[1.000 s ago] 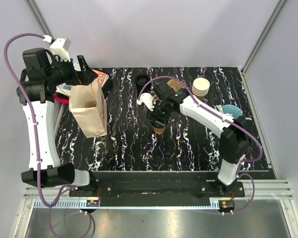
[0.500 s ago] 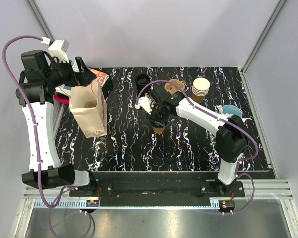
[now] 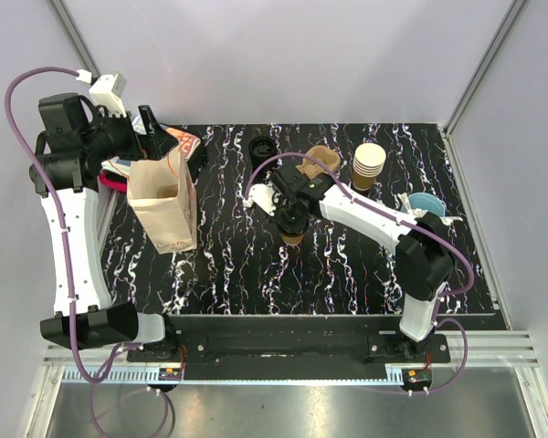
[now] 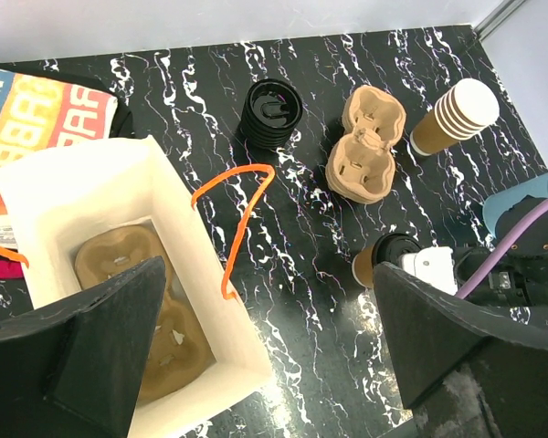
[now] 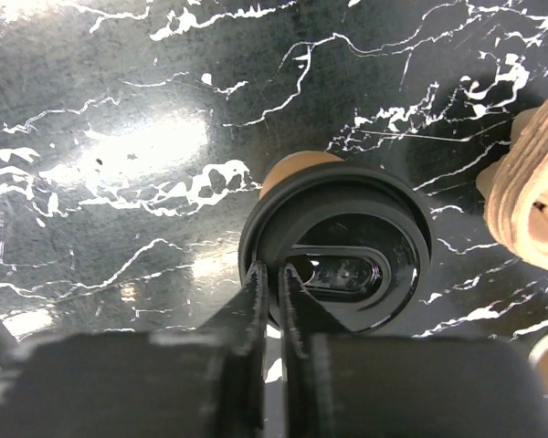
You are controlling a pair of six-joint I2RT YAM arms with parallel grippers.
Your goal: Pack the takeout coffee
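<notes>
Coffee (image 3: 293,237): upright on surface (image 5: 119,73). Right gripper (image 5: 279,274): shut, fingers together over lid (image 5: 347,214) near rim. Left gripper (image 4: 269,292): wide, empty, above bag (image 4: 73,169).

The right gripper (image 5: 279,274), at the center of the frame, has closed from wide apart to fully shut over the lid of the coffee (image 5: 347,214).

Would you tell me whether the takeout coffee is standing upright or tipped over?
Upright. In the left wrist view the takeout coffee stands on its base on the table, black lid on top.
</notes>
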